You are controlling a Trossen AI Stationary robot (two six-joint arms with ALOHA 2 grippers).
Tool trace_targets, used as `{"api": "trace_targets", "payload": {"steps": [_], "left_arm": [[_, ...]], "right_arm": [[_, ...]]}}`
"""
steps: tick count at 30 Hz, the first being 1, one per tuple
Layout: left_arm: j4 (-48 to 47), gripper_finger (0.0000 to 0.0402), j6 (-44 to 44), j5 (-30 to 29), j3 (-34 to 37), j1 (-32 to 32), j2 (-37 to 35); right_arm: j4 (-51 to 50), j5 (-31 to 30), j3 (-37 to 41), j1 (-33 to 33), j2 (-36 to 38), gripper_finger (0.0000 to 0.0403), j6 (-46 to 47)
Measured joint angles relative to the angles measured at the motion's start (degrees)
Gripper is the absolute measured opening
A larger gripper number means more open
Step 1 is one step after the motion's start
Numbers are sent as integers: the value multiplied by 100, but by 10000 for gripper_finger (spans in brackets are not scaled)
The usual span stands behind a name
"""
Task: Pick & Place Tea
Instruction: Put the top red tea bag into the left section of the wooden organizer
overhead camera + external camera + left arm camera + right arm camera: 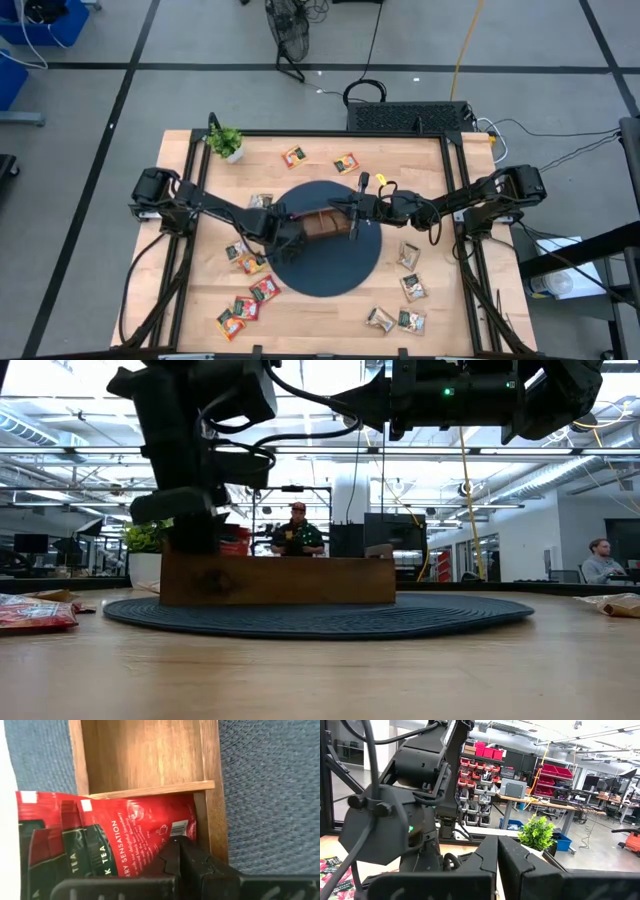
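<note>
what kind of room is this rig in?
Looks like an open robotics lab or workshop: storage shelves with red bins, workbenches with gear, a person seated at a desk, cables across the floor.

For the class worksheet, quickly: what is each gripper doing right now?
Left gripper: shut on a red tea sachet over the wooden tray.
Right gripper: shut, holding nothing visible, raised above the table.

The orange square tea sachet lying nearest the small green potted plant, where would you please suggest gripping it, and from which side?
Come straight down on the orange square tea sachet and pinch across two opposite edges: it lies flat on the bare wooden table, clear of the small green potted plant.
</note>
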State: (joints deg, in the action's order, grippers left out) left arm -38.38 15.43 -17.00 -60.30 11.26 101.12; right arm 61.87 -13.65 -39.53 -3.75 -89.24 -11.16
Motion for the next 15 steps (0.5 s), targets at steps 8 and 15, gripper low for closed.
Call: {"api": "trace_targets", "payload": {"steps": [8,15], "left_arm": [[-766,2,19,-1171,-366,191,8],[-845,2,-225,-1154,-742,318,4]], "right_arm": [[2,0,0,0,-1,0,0],[2,0,0,0,0,0,0]]}}
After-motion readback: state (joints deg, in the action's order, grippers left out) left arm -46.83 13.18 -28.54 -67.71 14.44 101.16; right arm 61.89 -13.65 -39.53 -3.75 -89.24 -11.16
